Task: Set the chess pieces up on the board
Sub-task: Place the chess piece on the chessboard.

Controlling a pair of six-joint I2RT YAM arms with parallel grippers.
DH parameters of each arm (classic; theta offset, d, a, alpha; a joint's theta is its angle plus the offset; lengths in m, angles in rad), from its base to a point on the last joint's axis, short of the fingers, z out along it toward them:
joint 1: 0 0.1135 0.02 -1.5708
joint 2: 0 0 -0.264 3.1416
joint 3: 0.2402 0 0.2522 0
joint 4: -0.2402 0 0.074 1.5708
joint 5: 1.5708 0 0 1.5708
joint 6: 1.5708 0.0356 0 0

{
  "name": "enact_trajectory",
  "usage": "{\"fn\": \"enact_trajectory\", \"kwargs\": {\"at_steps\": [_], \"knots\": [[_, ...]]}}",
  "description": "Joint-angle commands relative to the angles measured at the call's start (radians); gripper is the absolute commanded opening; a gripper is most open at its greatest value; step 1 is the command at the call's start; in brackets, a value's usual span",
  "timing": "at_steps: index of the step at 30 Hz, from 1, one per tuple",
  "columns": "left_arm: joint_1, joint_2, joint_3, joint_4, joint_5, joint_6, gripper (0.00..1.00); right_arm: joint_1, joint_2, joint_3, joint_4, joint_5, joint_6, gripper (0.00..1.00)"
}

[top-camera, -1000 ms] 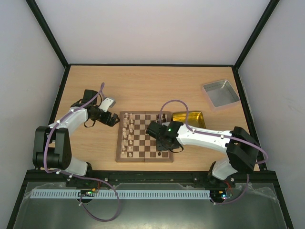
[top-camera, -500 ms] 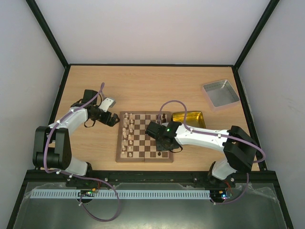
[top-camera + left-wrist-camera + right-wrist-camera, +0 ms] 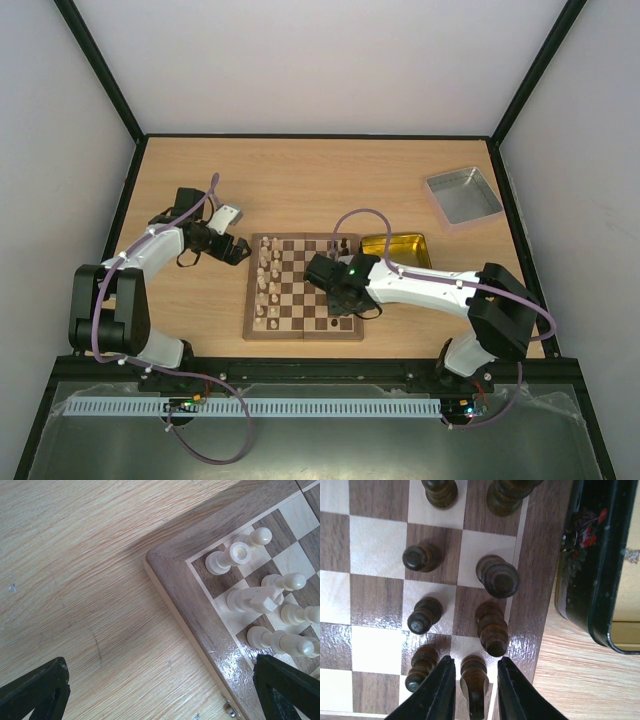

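Between right fingers: dark piece.

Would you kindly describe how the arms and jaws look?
Both the left arm and right arm have white links, black joints and a purple cable looped alongside. The jaws are black and tapered. A green light glows near the right wrist.

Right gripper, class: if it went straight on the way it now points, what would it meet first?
Most likely the dark chess piece that the right gripper straddles, near the board edge. Depth is unclear: the fingertips might reach the squares beside it first.
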Motion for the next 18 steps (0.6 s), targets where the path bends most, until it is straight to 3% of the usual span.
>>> {"fn": "enact_trajectory", "kwargs": {"at_steps": [1, 13, 18], "knots": [[-0.004, 0.003, -0.009, 0.0, 0.003, 0.0, 1.0, 0.005, 0.009, 0.046, -0.035, 0.055, 0.004, 0.23], [-0.004, 0.004, -0.009, -0.002, 0.004, 0.002, 1.0, -0.012, -0.039, 0.119, -0.146, 0.123, -0.001, 0.24], [-0.006, 0.004, -0.007, -0.003, 0.008, 0.003, 1.0, -0.16, -0.13, 0.096, -0.179, 0.148, -0.044, 0.27]]}}
